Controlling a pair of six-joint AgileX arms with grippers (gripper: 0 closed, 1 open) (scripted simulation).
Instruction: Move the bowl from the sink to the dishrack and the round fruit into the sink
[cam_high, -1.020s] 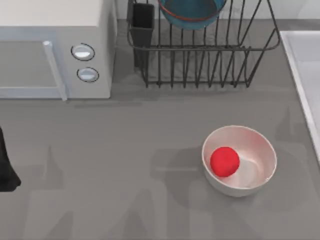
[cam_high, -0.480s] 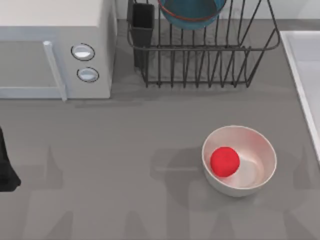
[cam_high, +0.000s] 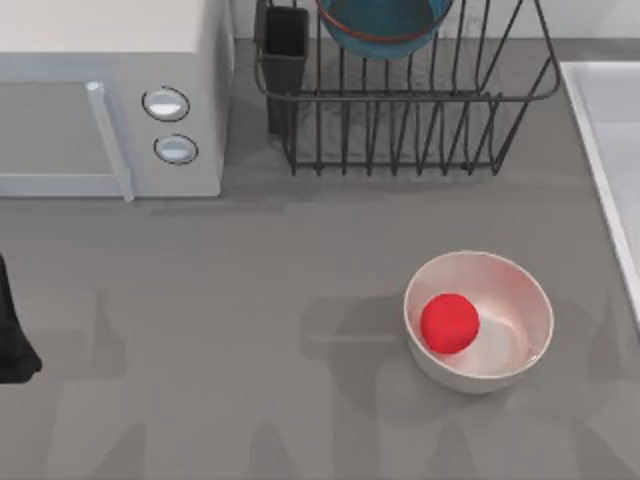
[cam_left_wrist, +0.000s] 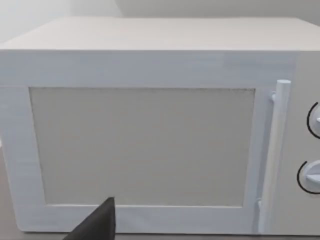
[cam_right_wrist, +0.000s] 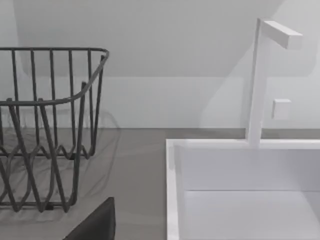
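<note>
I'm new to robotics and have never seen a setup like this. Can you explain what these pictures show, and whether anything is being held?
This is a simulated two-armed robot at a grey table. One picture looks down from above; the others come from cameras on the arms' wrists. From above you see a white microwave, a black wire dishrack holding a teal-blue bowl with a reddish rim, and a plain white bowl containing a small red ball of fruit. The pale sink lies at the right edge. The left wrist camera faces the microwave; the right one faces the sink. Nothing appears to be held.

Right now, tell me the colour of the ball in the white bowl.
Bright red; the round fruit shows best in the top view.
</note>
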